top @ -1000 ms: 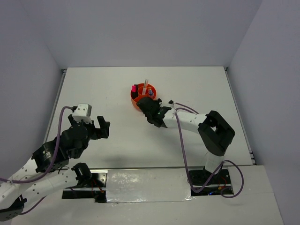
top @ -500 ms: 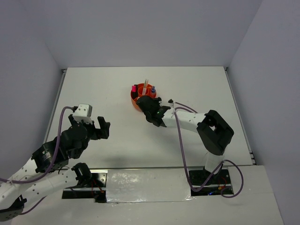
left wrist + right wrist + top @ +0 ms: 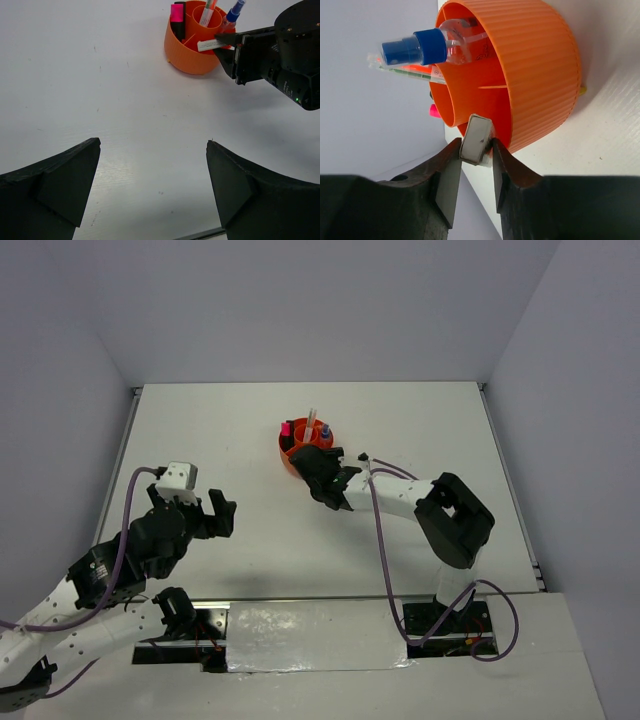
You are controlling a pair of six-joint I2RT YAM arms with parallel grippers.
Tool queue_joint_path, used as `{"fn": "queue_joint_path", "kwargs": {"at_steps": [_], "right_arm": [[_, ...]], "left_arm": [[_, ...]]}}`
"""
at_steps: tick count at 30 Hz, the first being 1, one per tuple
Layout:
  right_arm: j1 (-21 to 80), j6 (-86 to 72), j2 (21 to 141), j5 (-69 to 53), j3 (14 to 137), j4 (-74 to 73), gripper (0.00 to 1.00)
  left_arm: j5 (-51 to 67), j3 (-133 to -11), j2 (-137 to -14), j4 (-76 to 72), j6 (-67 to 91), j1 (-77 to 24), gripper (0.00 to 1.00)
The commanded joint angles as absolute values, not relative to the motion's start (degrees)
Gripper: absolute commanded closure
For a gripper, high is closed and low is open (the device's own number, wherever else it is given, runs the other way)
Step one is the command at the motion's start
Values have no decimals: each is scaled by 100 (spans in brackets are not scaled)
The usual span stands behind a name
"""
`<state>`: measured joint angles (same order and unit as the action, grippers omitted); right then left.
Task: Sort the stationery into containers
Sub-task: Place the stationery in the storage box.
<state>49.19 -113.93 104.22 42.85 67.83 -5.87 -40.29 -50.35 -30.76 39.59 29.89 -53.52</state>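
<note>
The round orange organiser [image 3: 297,448] stands mid-table; it also shows in the left wrist view [image 3: 192,52] and the right wrist view [image 3: 540,75]. In it stand a blue-capped clear bottle, a pink-black highlighter [image 3: 176,14] and a thin pen [image 3: 207,11] in the central tube. My right gripper [image 3: 476,150] is opening around a short pale block [image 3: 477,140] over the organiser's near rim. The block shows white in the left wrist view [image 3: 212,45]. My left gripper [image 3: 152,145] is open and empty above bare table, well left of the organiser.
The white table [image 3: 450,440] has raised edges at left and right and grey walls around it. The right arm's purple cable [image 3: 385,540] runs along the arm. A small yellow bit [image 3: 582,90] lies at the organiser's base.
My right gripper has stayed almost still with the block over the organiser's rim. The left arm has barely moved.
</note>
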Motion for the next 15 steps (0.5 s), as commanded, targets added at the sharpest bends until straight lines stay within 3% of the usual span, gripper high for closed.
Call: {"fn": "queue_joint_path", "kwargs": {"at_steps": [1,3,15], "right_arm": [[4878,-11435,10406,4474,6908,-457,61],[4878,-11408,10389,4482,6934,-466,52],[4887,-10953,9897,4412,6557,-18,52]], "left_arm": [[-3999,-5027,-3015,3744,2821,-5361,1],[-3982,-5027,-3015,3744,2804,-5361,1],[-4113,-5027,-3015,3805,2900,-5361,1]]}}
